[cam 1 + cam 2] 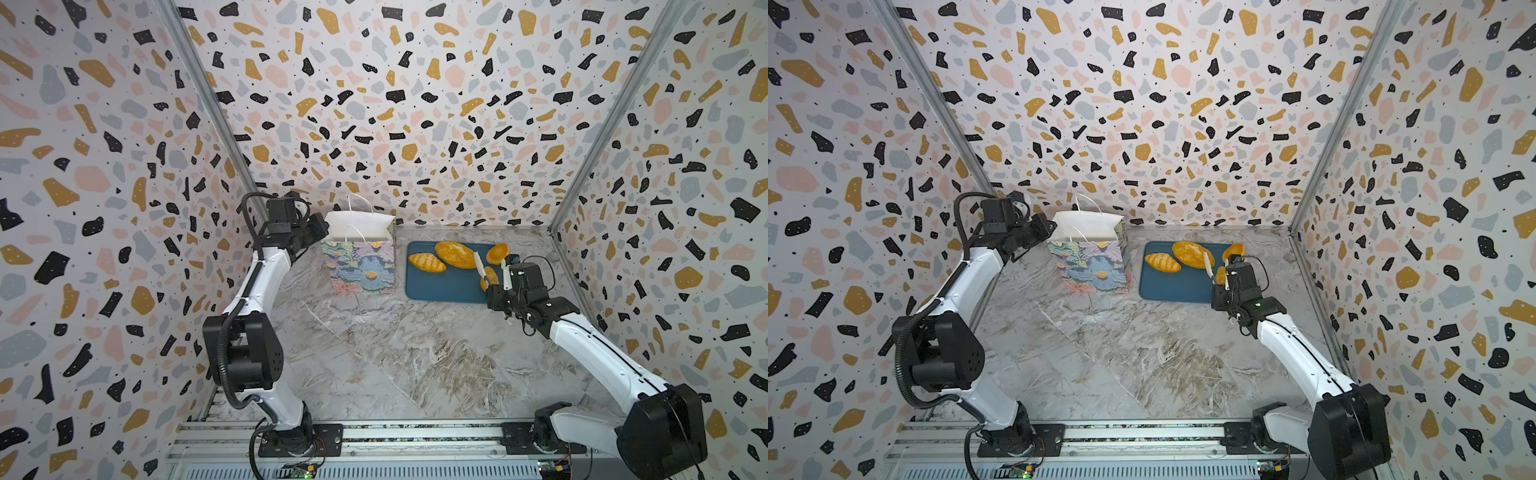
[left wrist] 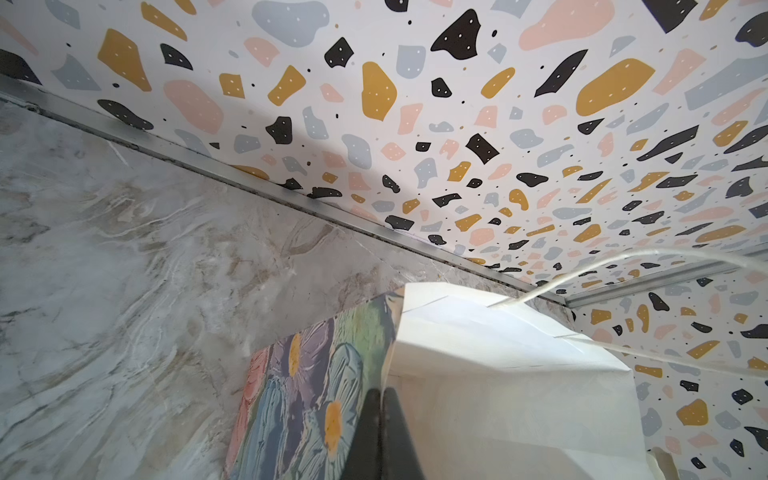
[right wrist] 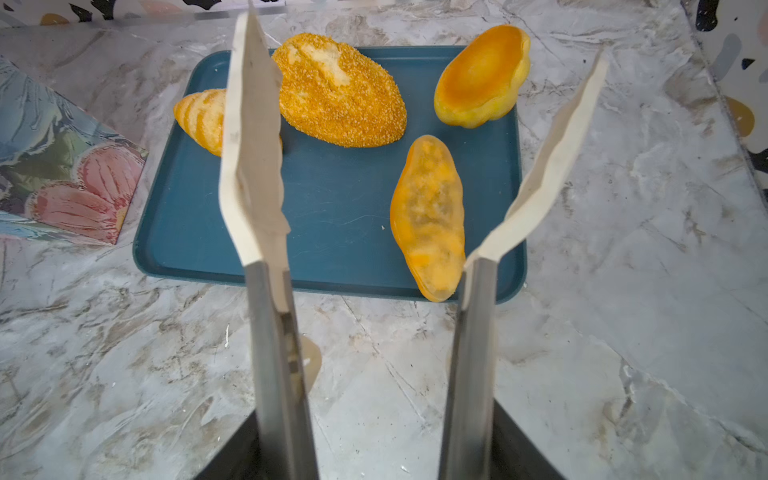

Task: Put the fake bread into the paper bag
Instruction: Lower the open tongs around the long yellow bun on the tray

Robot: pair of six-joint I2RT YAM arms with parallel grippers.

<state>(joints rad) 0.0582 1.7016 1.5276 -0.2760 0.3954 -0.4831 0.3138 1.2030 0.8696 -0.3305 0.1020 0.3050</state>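
Several fake breads lie on a dark-teal tray point(image 1: 440, 286) point(image 3: 340, 232): a speckled oval loaf point(image 1: 455, 254) point(image 3: 338, 91), a striped croissant point(image 1: 427, 262) point(image 3: 199, 118), a round bun point(image 1: 497, 252) point(image 3: 482, 77) and a small long roll point(image 1: 489, 276) point(image 3: 428, 216). My right gripper point(image 1: 490, 257) point(image 3: 424, 32) hovers open over the tray's right end. The roll lies between its long white-tipped fingers, close to one of them. The paper bag point(image 1: 359, 257) point(image 2: 498, 395) stands upright left of the tray, its white inside partly showing. My left gripper point(image 1: 322, 232) point(image 2: 381, 399) is shut on the bag's left rim.
The patterned back wall and its metal rail point(image 2: 291, 195) run just behind the bag. The right side wall point(image 1: 582, 257) stands close beside the tray. Marble tabletop point(image 1: 395, 353) stretches in front of bag and tray.
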